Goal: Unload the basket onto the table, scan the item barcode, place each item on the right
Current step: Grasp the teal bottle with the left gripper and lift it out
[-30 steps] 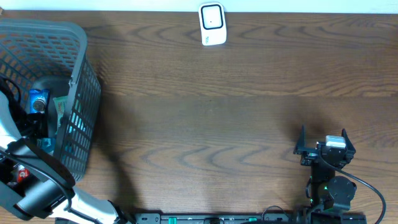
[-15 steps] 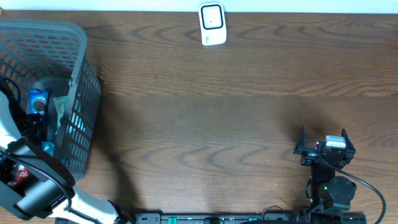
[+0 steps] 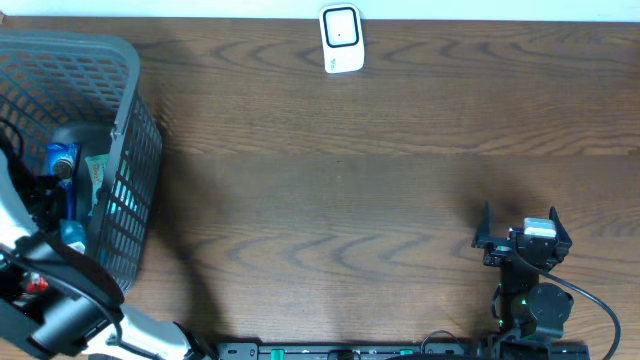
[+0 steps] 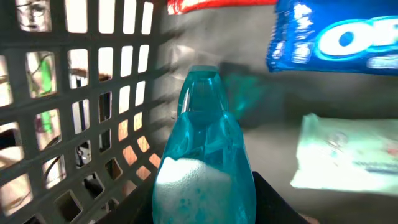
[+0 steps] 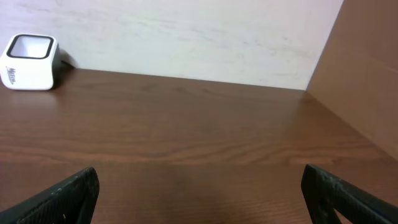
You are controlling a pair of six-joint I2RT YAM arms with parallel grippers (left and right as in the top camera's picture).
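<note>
**Overhead view.** A grey mesh basket (image 3: 130,110) stands at the left end of the bench (image 3: 330,200). The left arm (image 3: 25,215) reaches down into the basket, and its tip is lost among the contents. A white scanner (image 3: 341,40) stands at the far edge of the bench, near the centre and well apart from the basket. The right fingers (image 3: 486,230) are spread wide near the front right corner and hold nothing. The bench is bare wood between the basket, the scanner and the right arm.

**Left wrist view.** The teal bottle (image 4: 202,155) is inside the basket, set between the left fingers (image 4: 273,202), which are closed narrowly on its body. Its long axis runs straight away from the camera. The narrow cap end points away from the fingers, toward the basket floor. The mesh wall is just beside the bottle on the left. A blue Oreo pack (image 4: 336,37) lies at upper right and a pale wrapped pack (image 4: 348,155) at right, both near the bottle but apart from it. A red item (image 4: 217,5) shows at the top edge.

**Right wrist view.** Both right fingers sit at the frame's lower corners, wide apart, with bare bench between them. The scanner is at far left against the back wall. A brown panel (image 5: 367,74) bounds the bench on the right
</note>
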